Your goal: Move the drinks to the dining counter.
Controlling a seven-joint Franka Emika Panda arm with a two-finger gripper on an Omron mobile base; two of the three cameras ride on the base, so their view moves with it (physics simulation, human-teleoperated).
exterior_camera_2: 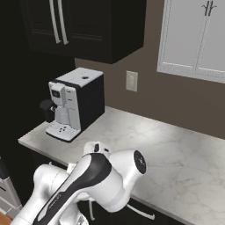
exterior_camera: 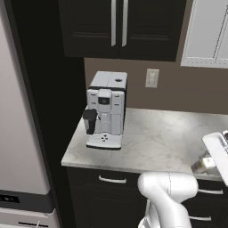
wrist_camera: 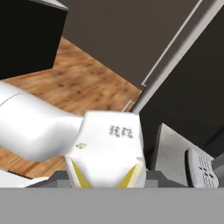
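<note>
Step in hand: carry phase, judging by the load. A white carton [wrist_camera: 107,148] with yellow corner marks and small dark print sits right up against the hand cam, at the spot where the finger tips rise. It hangs over wood floor [wrist_camera: 87,83] with nothing under it, so the gripper [exterior_camera: 213,159] looks pinched on it, jaws partway in. The tips themselves are hidden behind the carton.

In the left base view the hand is at the far right edge, just off the front edge of the marbled worktop [exterior_camera: 160,138]. The coffee machine [exterior_camera: 106,111] stands well apart, at the worktop's left end. The arm [exterior_camera_2: 88,184] is folded low and close to the base.

This worktop isn't the drop spot; the dining counter is the goal.

Next move, as I read it:
- Base has to drive/turn away from this worktop w/ the carton kept upright and clear of the worktop edge.
- Grip must hold thru the swing: carton sides are smooth and could slip or crush.
- Then set it down flat on the counter top, and only then let go.
</note>
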